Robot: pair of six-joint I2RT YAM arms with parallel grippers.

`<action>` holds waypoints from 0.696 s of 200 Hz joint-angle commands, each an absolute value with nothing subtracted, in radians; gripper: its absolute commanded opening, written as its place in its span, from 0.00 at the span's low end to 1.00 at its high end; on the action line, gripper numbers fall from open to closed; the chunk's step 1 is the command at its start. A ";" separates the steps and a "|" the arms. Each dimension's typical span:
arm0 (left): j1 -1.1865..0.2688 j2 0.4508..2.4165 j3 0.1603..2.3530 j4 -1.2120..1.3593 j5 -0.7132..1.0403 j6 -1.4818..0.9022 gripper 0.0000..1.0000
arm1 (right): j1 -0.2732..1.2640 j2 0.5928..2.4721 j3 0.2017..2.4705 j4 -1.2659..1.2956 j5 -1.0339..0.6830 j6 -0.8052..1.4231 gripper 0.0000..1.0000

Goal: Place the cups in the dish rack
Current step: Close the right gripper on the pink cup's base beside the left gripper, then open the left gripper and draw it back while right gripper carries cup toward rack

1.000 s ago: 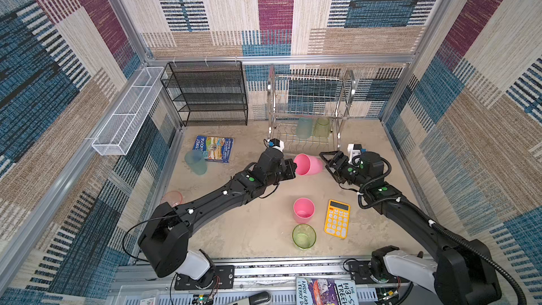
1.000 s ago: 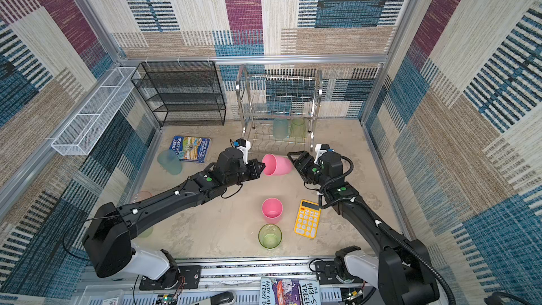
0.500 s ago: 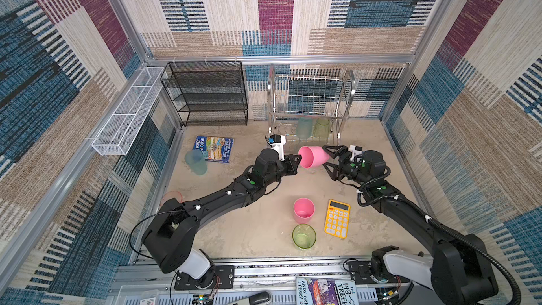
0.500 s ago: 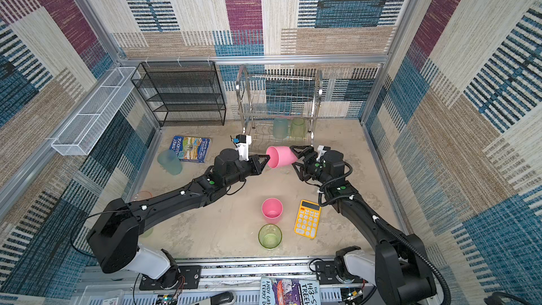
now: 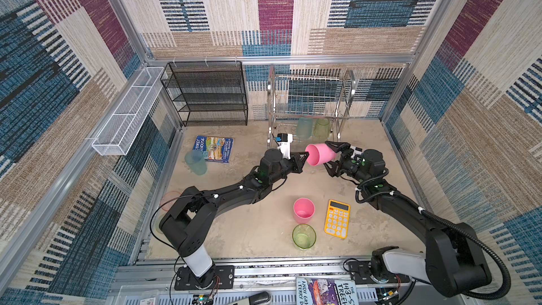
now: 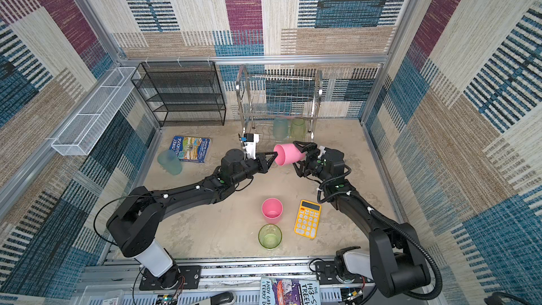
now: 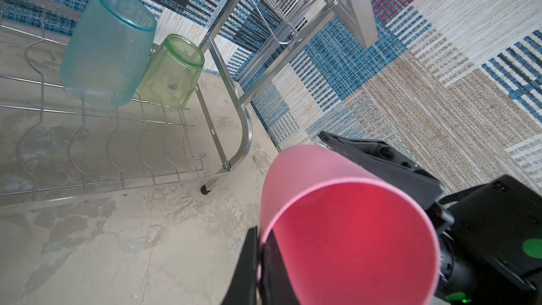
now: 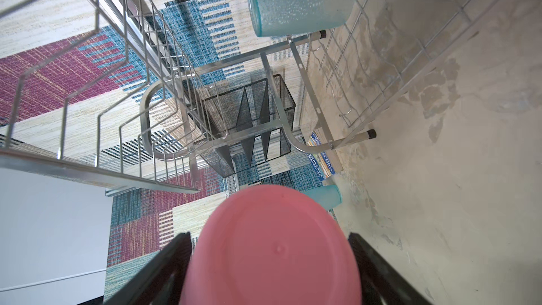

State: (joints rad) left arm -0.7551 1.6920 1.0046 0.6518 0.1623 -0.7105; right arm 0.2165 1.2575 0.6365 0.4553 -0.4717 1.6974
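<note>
Fingers of left gripper pinch the rim of pink cup, one inside and one outside; the left wrist view shows this best. Fingers of right gripper are spread, flanking the cup's base; contact unclear. Both top views: cup lies sideways in mid-air, just in front of dish rack.

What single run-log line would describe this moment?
phase: cup handover, mid-air | left gripper: shut on pink cup rim | right gripper: open, straddling its base | dish rack: holds teal cup, green cup
</note>
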 commanded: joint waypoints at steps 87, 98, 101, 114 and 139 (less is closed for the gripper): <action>-0.722 1.728 1.002 0.754 0.184 -0.697 0.34 | 0.217 1.272 0.680 0.462 -0.411 1.716 0.58; -0.717 1.718 1.003 0.717 0.187 -0.699 0.43 | 0.218 1.273 0.690 0.449 -0.401 1.685 0.58; -0.714 1.711 1.002 0.710 0.187 -0.698 0.45 | 0.218 1.273 0.692 0.441 -0.398 1.674 0.58; -0.704 1.684 0.990 0.658 0.175 -0.696 0.53 | 0.219 1.269 0.707 0.416 -0.381 1.621 0.58; -0.678 1.615 0.997 0.415 0.117 -0.698 0.61 | 0.229 1.246 0.741 0.342 -0.308 1.495 0.57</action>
